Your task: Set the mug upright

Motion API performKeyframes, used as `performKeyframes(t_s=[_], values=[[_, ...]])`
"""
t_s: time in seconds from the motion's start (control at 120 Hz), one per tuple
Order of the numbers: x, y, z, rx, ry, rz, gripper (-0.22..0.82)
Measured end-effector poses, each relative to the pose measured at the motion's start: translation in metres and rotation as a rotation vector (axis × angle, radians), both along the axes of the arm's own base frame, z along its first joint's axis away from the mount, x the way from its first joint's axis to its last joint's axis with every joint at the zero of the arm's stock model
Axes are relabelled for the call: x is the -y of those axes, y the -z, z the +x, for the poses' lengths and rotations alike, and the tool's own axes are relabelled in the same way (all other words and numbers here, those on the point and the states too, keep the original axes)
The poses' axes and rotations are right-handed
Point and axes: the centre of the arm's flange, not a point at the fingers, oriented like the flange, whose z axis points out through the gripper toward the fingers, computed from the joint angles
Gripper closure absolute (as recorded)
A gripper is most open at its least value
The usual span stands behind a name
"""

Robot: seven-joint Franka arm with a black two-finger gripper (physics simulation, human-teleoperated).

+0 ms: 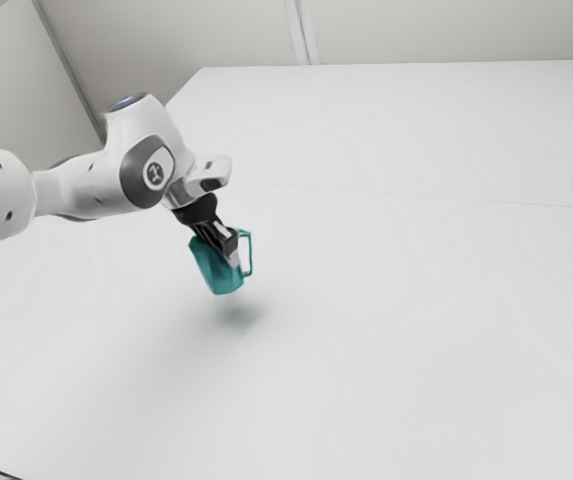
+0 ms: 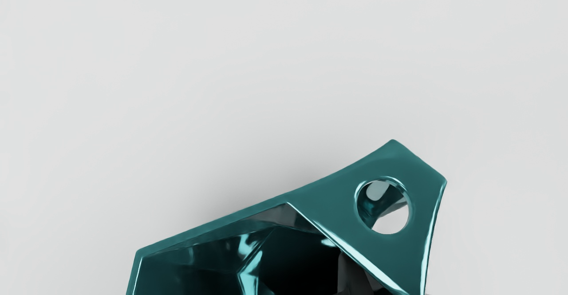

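Exterior view has one white Franka arm (image 1: 88,188), one gripper (image 1: 228,250) and one teal faceted mug (image 1: 216,274) with a single handle (image 1: 250,254), all over one white bench (image 1: 386,330). The gripper's pretty much got the mug pinched by its wall, up near the handle, so the mug sits right at the fingertips and hangs below the gripper. It's off the bench too, with a soft shadow (image 1: 238,317) under it. Mug's tilted, btw: base low, mouth tipped toward the exterior view's left, handle on the exterior view's right of it. Only container is that mug; the wrist view looks into its mouth, and there's a dark grey shape inside, can't tell if that's a finger or a reflection.
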Motion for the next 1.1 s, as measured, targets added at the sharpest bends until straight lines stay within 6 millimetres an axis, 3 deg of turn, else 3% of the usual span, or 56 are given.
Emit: performKeyframes(t_s=[0.075,0.25,0.542,0.85,1.033,1.1], values=[[-0.005,0.005,0.008,0.037,0.006,0.029,0.79],[-0.046,0.021,0.028,0.084,-0.038,0.041,0.79],[-0.038,0.061,0.051,0.097,0.035,0.033,0.79],[-0.04,0.068,0.053,0.116,0.078,0.032,0.78],[-0.037,0.061,0.053,0.132,0.117,0.034,0.39],[-0.035,0.047,0.053,0.154,0.139,0.044,0.29]])
